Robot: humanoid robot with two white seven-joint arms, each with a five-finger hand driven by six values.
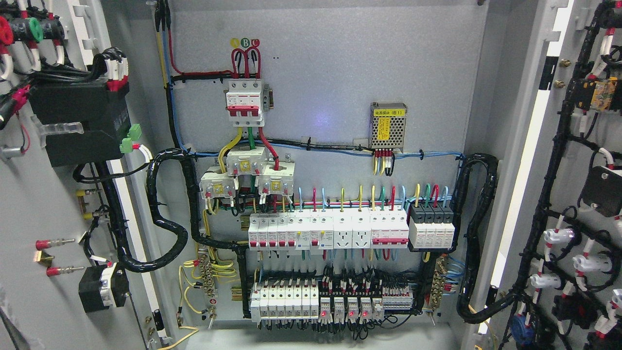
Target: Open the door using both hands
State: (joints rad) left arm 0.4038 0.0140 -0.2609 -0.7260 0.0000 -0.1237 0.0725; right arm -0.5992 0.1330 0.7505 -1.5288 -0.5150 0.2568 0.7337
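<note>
An electrical cabinet stands with both doors swung wide. The left door (29, 204) shows its grey inner face with black modules and wiring. The right door (549, 160) likewise shows its inner face, at a slant along the right edge, with black cable looms and white parts. Between them the grey back panel (330, 73) lies fully exposed, carrying a red-and-white main breaker (245, 102), rows of white breakers (330, 231) and a lower row of relays with red lights (335, 301). Neither of my hands nor arms shows anywhere in the head view.
A small perforated power supply (388, 125) with a yellow label sits on the back panel's right. Thick black corrugated cable loops run from each door into the cabinet, at the left (167, 223) and right (478, 233). Red-tipped pins (53, 243) stick out from the left door.
</note>
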